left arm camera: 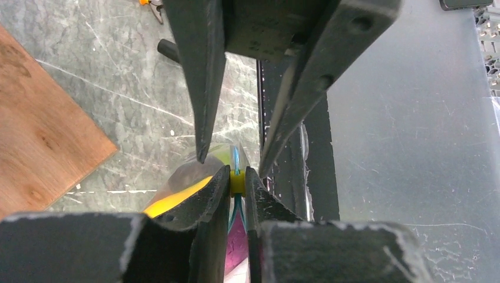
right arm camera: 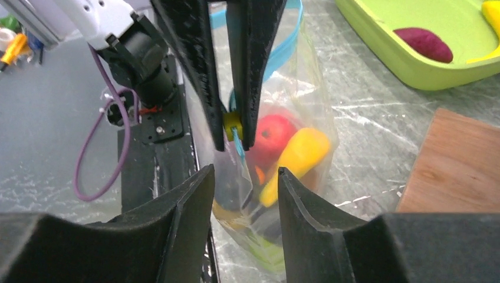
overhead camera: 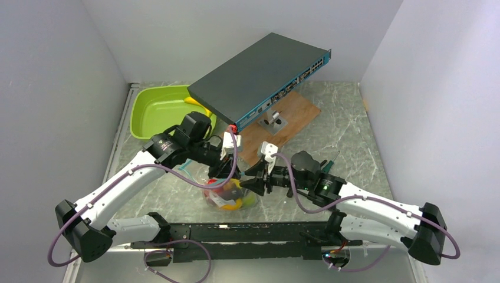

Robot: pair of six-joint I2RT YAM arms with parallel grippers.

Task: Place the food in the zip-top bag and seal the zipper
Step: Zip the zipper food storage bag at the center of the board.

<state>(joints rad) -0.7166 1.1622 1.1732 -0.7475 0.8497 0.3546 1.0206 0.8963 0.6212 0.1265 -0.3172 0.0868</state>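
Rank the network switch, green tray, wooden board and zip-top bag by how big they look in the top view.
1. network switch, largest, though it sits raised, nearer the camera.
2-3. green tray and wooden board: they look alike, and the switch covers part of the board, so unranked.
4. zip-top bag, smallest.

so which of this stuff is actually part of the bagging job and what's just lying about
Job: zip-top bag, its teal zipper, red apple and yellow banana inside, purple piece not yet bagged, left end effector pinching that zipper.
Lying about: lime-green tray, network switch, wooden board.
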